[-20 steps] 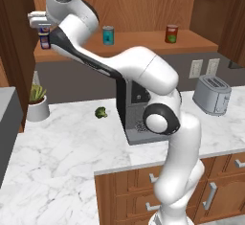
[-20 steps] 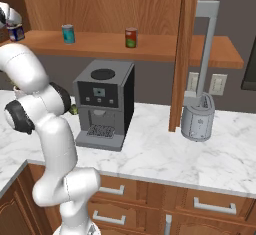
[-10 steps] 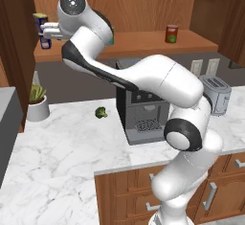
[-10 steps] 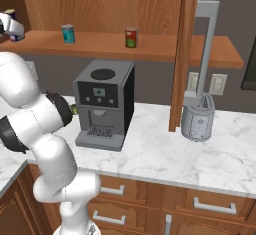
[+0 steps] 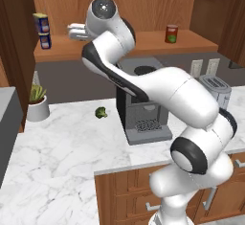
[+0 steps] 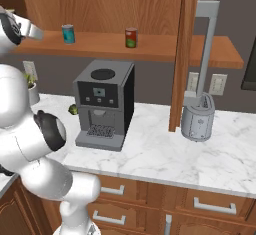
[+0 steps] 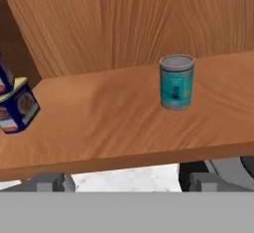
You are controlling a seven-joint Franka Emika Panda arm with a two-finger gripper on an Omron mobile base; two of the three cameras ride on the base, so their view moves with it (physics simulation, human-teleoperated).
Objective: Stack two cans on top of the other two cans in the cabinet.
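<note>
Two small blue cans with yellow tops stand stacked, one (image 5: 41, 22) on its twin (image 5: 44, 40), at the far left of the cabinet shelf (image 5: 148, 46); the stack (image 7: 15, 105) sits at the left edge of the hand view. The teal can (image 7: 176, 82) (image 6: 68, 33) stands alone upright in the middle of the shelf. The red can (image 5: 171, 33) (image 6: 131, 37) stands further right, nothing on it. My gripper (image 7: 124, 183) (image 5: 72, 29) is open and empty, level with the shelf front, right of the stack and apart from it.
A dark coffee machine (image 6: 102, 104) stands on the marble counter below the shelf. Nearby are a small broccoli (image 5: 100, 112), a potted plant (image 5: 36, 104) at the left, and a toaster (image 6: 198, 120) at the right. A wooden upright (image 6: 181, 54) bounds the shelf's right part.
The gripper was shut on the blue can at the twin's top; it has let go and drawn back to the right, leaving the can stacked.
</note>
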